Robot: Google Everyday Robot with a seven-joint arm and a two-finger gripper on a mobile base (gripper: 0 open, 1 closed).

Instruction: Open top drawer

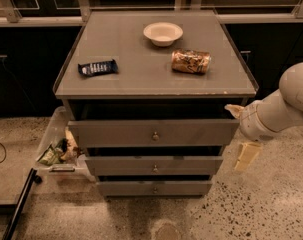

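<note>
You have the top drawer [116,133] in the middle of the frame, just under the grey cabinet top [141,81]. Its long axis runs left to right, its flat front faces the lower edge of the frame, and the brass knob [155,135] sits at its centre. A dark gap shows above it. Your gripper [240,133] is at the drawer's right end, at the middle right of the frame, with its pale fingers [246,155] spread wide, one up by the drawer's top corner and one hanging below, gripping nothing. On top lie a white bowl [163,33], a tipped can [191,61] and a blue packet [98,67].
</note>
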